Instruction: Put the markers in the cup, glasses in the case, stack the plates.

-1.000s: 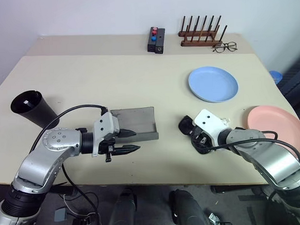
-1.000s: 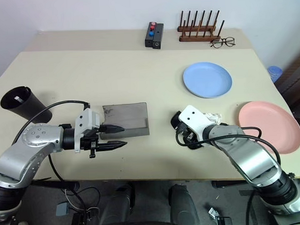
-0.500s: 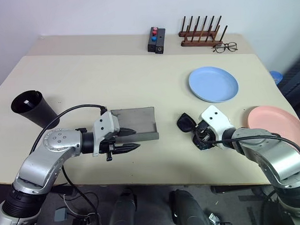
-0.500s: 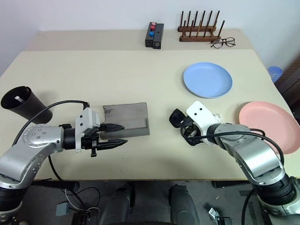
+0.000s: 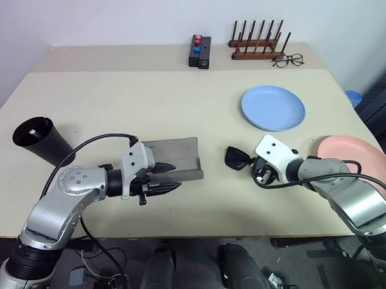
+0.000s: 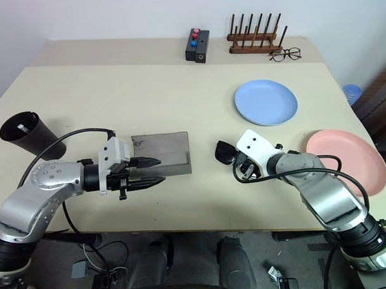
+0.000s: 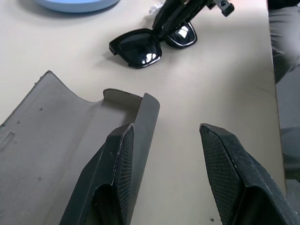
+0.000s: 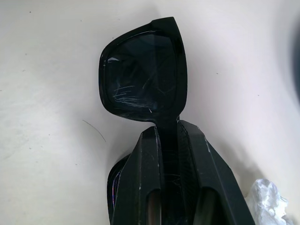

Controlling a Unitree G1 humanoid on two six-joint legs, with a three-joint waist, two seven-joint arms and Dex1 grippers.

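The cup (image 5: 39, 139) is standing by the table's (image 5: 115, 103) left edge. The left gripper (image 5: 167, 176), fingers apart, is straddling the open case's (image 5: 174, 159) front wall. Near the front edge, the right gripper (image 8: 169, 154) is pinching the glasses (image 5: 238, 159) at the bridge, their long axis running left to right.

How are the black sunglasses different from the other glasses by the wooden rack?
The sunglasses have a thick black frame and dark lenses; the spectacles have a thin frame and clear lenses. The sunglasses lie near the table's front, between the open grey case and the pink plate; the spectacles sit at the far edge beside the wooden rack. The right end effector is closed on the sunglasses; nothing holds the spectacles. Both have two lenses.
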